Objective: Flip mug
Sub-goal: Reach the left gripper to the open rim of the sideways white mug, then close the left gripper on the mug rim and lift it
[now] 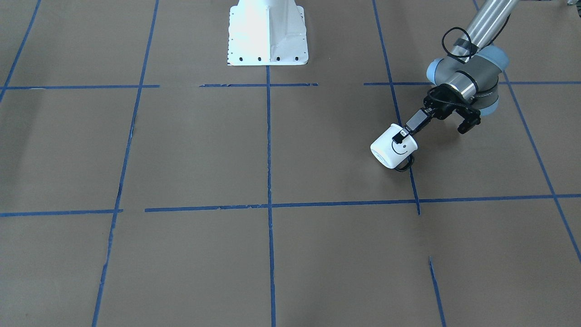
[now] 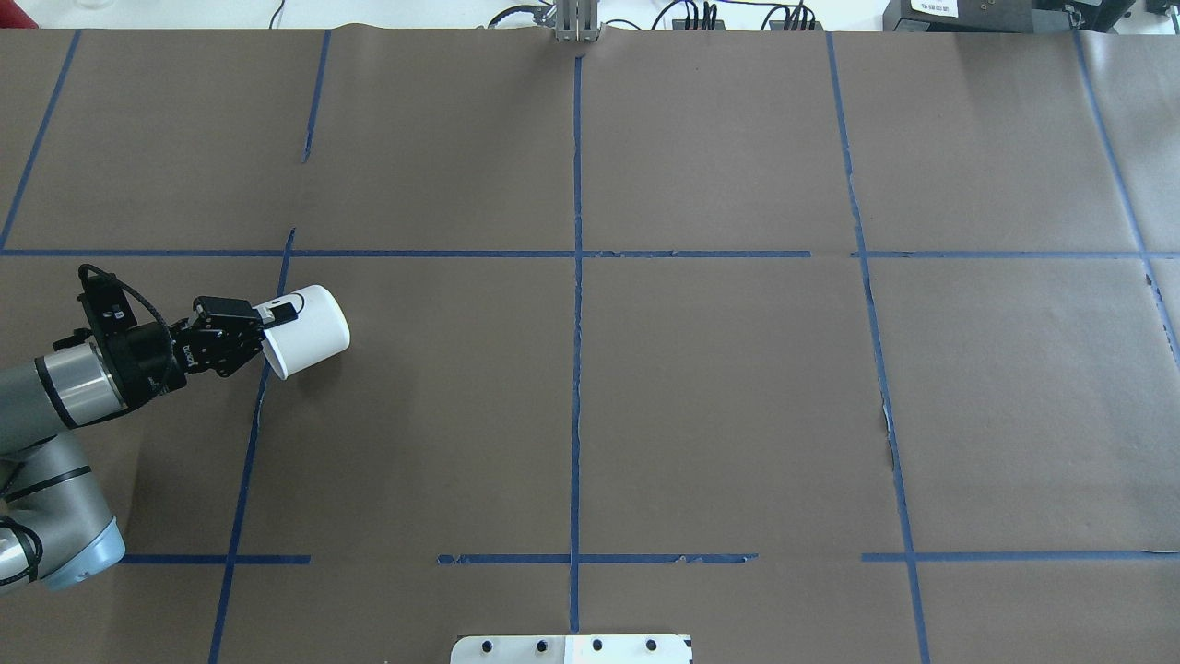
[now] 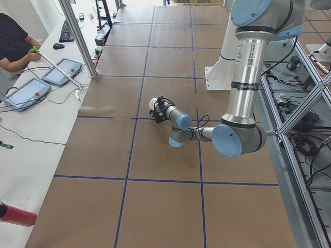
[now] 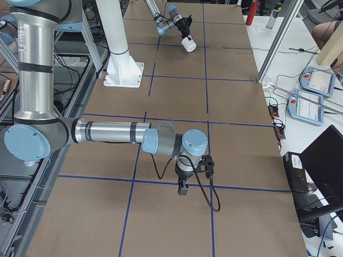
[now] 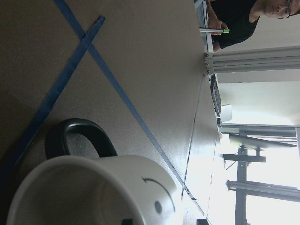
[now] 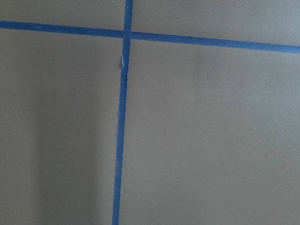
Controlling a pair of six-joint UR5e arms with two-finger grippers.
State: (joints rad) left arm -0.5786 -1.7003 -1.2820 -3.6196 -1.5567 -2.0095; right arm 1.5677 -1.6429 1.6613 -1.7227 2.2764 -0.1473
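Note:
The white mug with a black smiley face lies tilted on its side, base pointing away from the arm, dark handle underneath near the table. My left gripper is shut on its rim, one finger lying along the outer wall. The overhead view shows the mug and the left gripper at the table's left. The left wrist view looks into the mug's opening. My right gripper hangs over bare table, seen only in the exterior right view; I cannot tell if it is open or shut.
The table is brown paper with a blue tape grid. The robot's white base plate sits at the robot's edge. Operators and tablets stand beyond the far edge.

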